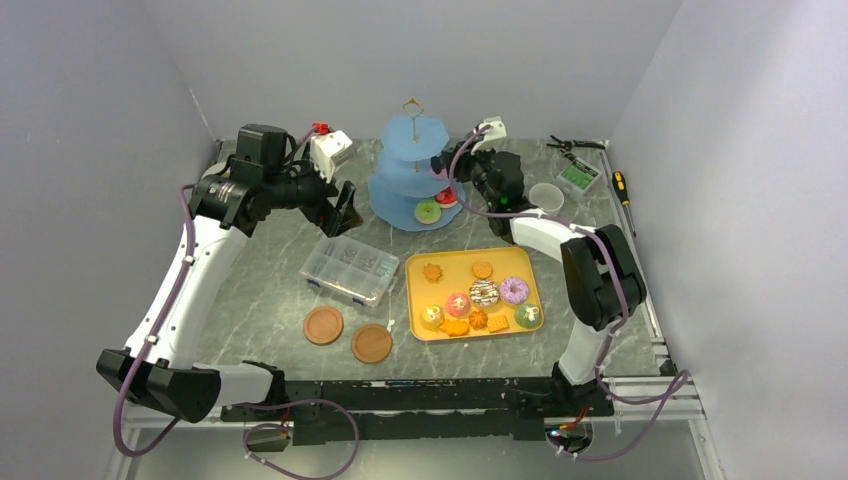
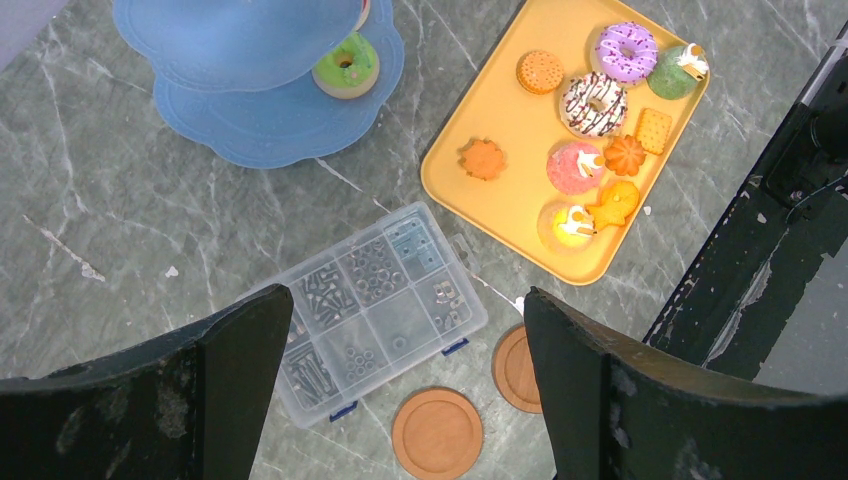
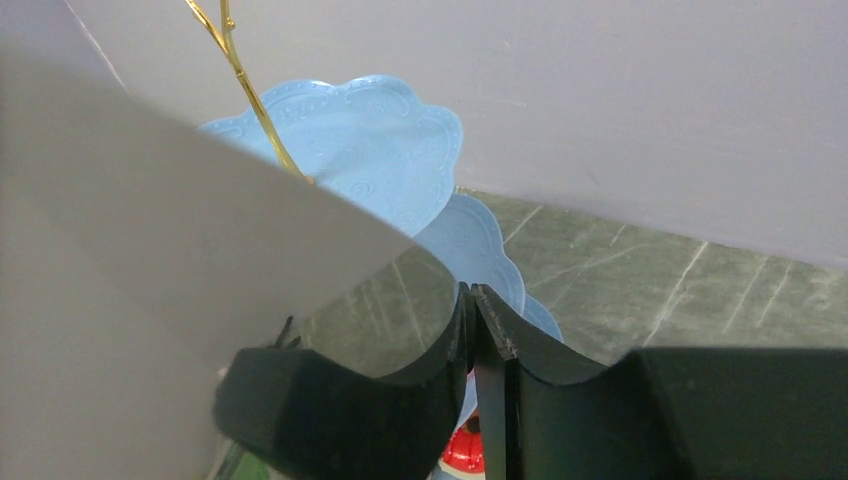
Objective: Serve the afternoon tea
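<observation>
**Stand** (image 1: 400,190), light blue, three tiers, gold loop on top: 1. It is at the far middle of the surface (image 1: 270,290).
- Bottom tier: green doughnut (image 2: 346,66), 1; red treat (image 1: 446,196), 1.

**Yellow tray** (image 1: 457,272): 1, nearer than the stand. It holds 10 treats, among them a purple doughnut (image 1: 514,290) and a chocolate-striped doughnut (image 2: 593,103).

**White mug** (image 1: 546,196): 1, right of the stand.

**Clear compartment box** (image 1: 349,268): 1, left of the tray.

**Wooden coasters** (image 1: 323,325): 2, side by side nearer than the box.

**Left gripper** (image 2: 405,300): jaws spread wide, nothing in them, above the box.

**Right gripper** (image 3: 470,300): jaws partly open, nothing seen between them, close beside the stand, with the red treat below.

**By view:**
- Only the overhead view shows the mug.
- Only the left wrist view shows the screws and nuts in the box.
- Only the right wrist view shows the embossed rim of the top tier.
</observation>
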`<state>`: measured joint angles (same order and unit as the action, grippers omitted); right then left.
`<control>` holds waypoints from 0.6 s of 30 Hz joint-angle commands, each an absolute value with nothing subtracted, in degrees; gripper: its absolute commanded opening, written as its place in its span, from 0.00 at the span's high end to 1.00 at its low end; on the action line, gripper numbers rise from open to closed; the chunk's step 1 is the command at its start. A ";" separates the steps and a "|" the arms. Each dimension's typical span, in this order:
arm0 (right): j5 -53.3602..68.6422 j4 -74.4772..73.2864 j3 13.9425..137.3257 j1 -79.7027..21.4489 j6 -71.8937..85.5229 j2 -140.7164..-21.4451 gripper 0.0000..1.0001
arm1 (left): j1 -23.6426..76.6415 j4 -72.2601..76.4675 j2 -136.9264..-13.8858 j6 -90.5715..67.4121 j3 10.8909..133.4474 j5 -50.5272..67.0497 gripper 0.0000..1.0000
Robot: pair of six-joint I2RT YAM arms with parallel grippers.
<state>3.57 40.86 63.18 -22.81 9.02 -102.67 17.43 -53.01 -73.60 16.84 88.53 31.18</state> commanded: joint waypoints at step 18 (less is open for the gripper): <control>2.69 46.88 53.87 -22.61 10.36 -89.86 0.32 | 17.32 -52.41 -71.34 16.97 89.84 31.94 0.08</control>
